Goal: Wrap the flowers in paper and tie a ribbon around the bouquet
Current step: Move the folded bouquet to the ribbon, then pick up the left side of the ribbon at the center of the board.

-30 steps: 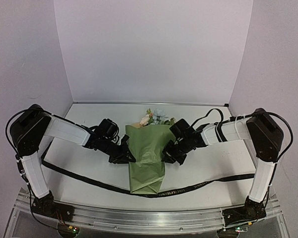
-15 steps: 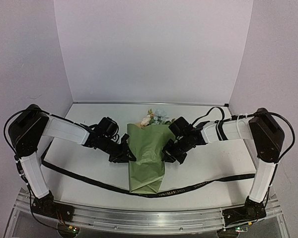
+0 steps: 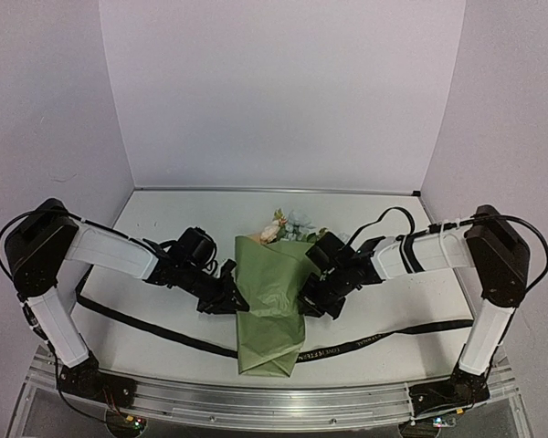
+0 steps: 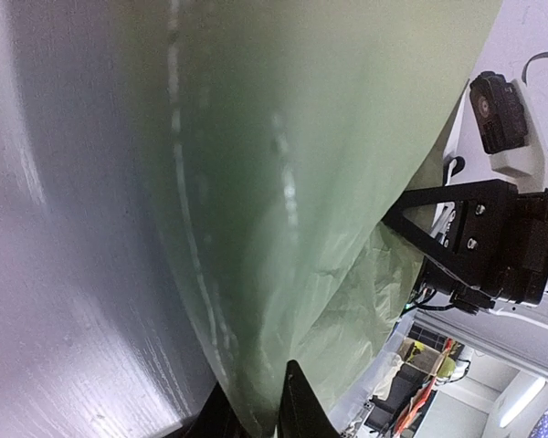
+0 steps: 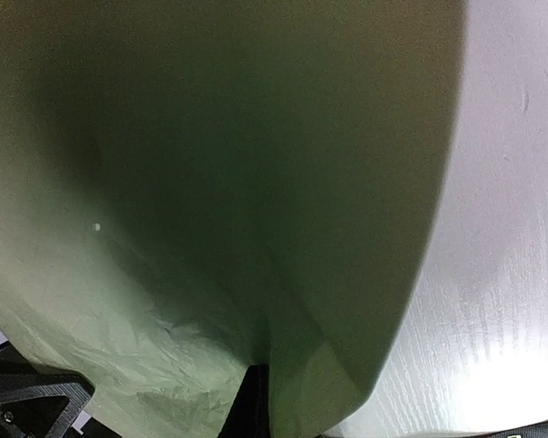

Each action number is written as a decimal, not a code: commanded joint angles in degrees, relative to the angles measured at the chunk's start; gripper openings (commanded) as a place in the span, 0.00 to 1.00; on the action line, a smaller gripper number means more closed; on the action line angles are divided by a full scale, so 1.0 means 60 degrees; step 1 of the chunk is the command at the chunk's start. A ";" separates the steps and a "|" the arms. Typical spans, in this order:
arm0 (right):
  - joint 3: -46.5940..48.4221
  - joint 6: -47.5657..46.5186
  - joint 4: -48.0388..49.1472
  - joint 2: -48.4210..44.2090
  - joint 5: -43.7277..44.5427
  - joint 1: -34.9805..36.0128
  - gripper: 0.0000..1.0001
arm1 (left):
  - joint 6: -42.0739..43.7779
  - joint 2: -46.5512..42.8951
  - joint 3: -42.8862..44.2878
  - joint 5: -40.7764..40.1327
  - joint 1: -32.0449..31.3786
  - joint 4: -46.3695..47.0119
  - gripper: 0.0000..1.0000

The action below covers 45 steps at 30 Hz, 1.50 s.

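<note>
The white counter (image 3: 164, 219) carries the olive-green paper cone bouquet (image 3: 272, 301), its narrow 6 o'clock tip over the long black satin ribbon (image 3: 374, 339). The left pincer (image 3: 236, 299) at 9 o'clock and the right pincer (image 3: 303, 297) at 3 o'clock are each clamped narrowly on the bouquet's paper edge.

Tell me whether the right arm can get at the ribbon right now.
Probably not yet: the right gripper is shut on the paper. The ribbon's right stretch lies bare on the table nearby, so after letting go it looks reachable.
</note>
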 commanded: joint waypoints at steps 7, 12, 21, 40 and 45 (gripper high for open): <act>-0.0463 -0.0017 0.0137 -0.0645 0.0542 0.0256 0.13 | -0.0458 -0.0633 -0.0256 -0.0837 -0.0285 0.0202 0.21; -0.0670 -0.0638 -0.0096 -0.1224 0.0675 0.0248 0.38 | -0.0604 -0.1465 -0.0177 -0.2320 -0.0261 -0.0730 0.42; -0.1517 -0.2352 -0.1974 -0.3148 0.1890 0.0158 0.74 | -0.2092 -0.3501 -0.0378 -0.6141 0.0182 -0.3830 0.69; -0.4968 -0.2505 -0.2471 -0.7168 0.3206 -0.0806 0.98 | -0.5446 -0.5716 -0.2041 -0.9153 0.2133 -0.7709 0.74; -0.5728 -0.2940 -0.3222 -0.8867 0.4398 -0.0850 0.98 | -0.5650 -0.5372 -0.2552 -0.8762 0.2730 -0.7465 0.71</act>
